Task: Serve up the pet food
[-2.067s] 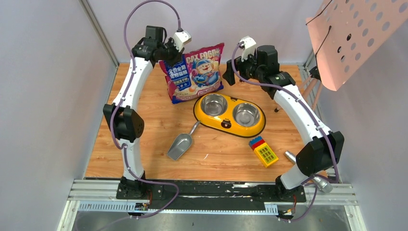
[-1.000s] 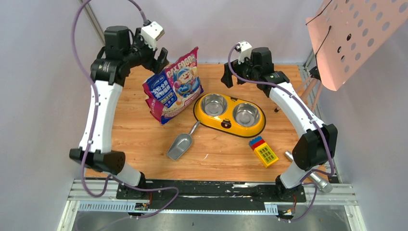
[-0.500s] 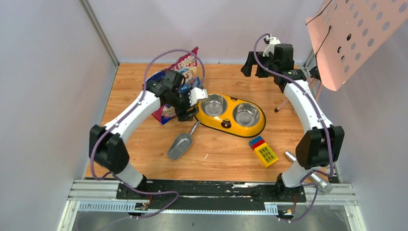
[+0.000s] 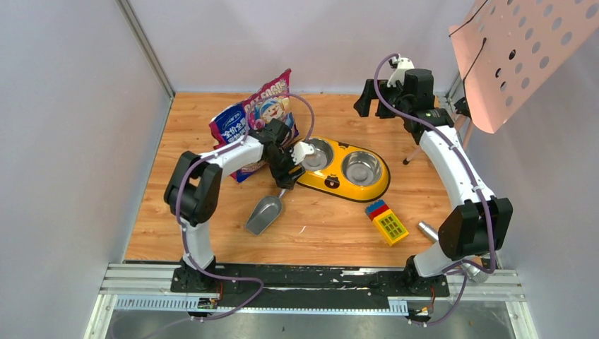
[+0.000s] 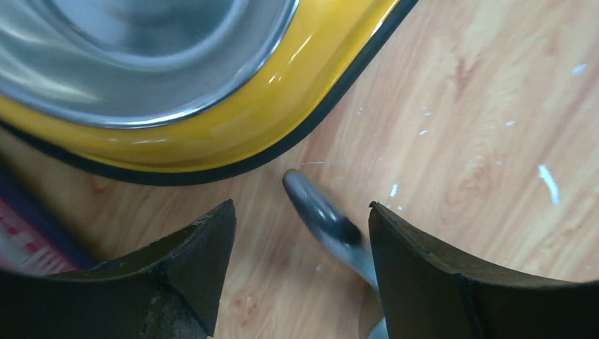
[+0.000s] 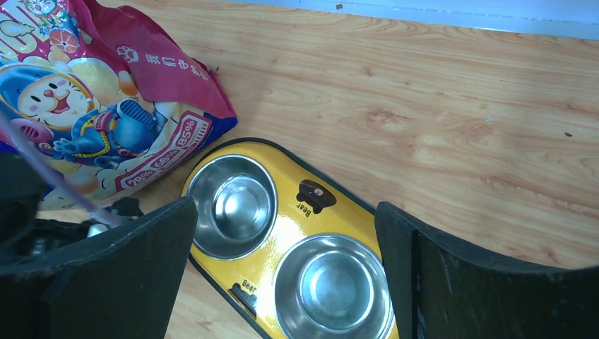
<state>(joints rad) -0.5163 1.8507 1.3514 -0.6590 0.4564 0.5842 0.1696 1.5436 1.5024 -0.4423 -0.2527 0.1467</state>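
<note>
Yellow double-bowl feeder (image 4: 332, 186), grey scoop (image 4: 264, 214) and pet food bag (image 4: 263, 107) on a wooden table (image 4: 212, 212).
Left gripper (image 5: 300, 212) hangs low beside the feeder's left end, jaws spread wide either side of the scoop's handle tip, not closed on it. Right gripper (image 6: 286, 208) is raised over the table's far right, jaws wide apart, empty. The bag stands tilted at the far left, just behind the feeder; its kibble is hidden inside.

The yellow feeder (image 6: 282, 229) reads "Bear" twice; the bag (image 6: 166, 78) shows "85%".
</note>
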